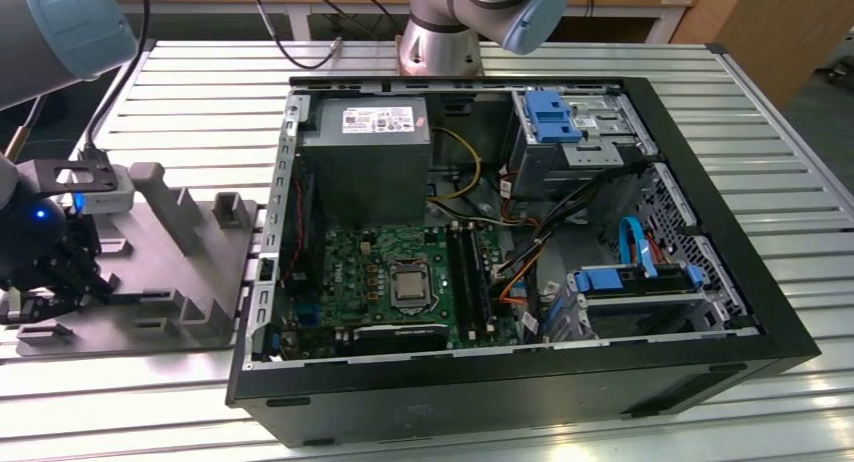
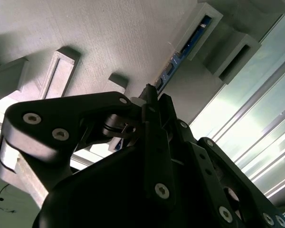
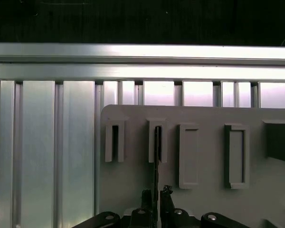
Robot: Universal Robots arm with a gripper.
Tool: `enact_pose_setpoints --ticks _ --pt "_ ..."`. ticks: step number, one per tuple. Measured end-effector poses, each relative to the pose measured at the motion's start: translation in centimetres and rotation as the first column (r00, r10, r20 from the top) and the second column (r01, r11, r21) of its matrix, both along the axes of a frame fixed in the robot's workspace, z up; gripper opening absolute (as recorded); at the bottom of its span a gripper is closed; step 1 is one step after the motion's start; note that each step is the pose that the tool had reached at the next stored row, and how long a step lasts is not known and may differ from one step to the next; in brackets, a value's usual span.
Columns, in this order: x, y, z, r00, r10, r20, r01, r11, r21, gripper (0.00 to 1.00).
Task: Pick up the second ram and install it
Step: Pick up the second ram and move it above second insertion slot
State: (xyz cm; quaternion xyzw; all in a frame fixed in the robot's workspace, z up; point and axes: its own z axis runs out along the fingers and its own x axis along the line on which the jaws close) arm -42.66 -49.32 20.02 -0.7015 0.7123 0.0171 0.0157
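Observation:
The second ram [image 3: 157, 152] stands on edge in a slot of the grey holder [image 3: 204, 156]. In the second wrist view the second ram [image 2: 192, 41] shows as a bluish board with dark chips running down the slot. My gripper [image 3: 156, 192] sits over its near end, one finger on each side, shut on the second ram, which rests in the holder. In the second wrist view the gripper [image 2: 150, 93] has its black fingers pressed together at the stick. In the exterior view the gripper [image 1: 47, 287] hangs over the holder [image 1: 167, 272], at the exterior view's left.
An open black computer case [image 1: 747, 352] lies at the exterior view's right of the holder, with a green motherboard [image 1: 354, 272] and long black memory slots [image 1: 467, 272] inside. The holder has several raised slots and posts. All of it rests on a ribbed metal table [image 1: 174, 402].

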Motion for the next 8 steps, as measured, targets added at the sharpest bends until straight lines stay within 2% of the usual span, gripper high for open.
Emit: enact_pose_setpoints --ticks 8 --pt "0.0 0.0 0.02 1.0 0.0 -0.0001 0.0 1.0 -0.0001 0.21"
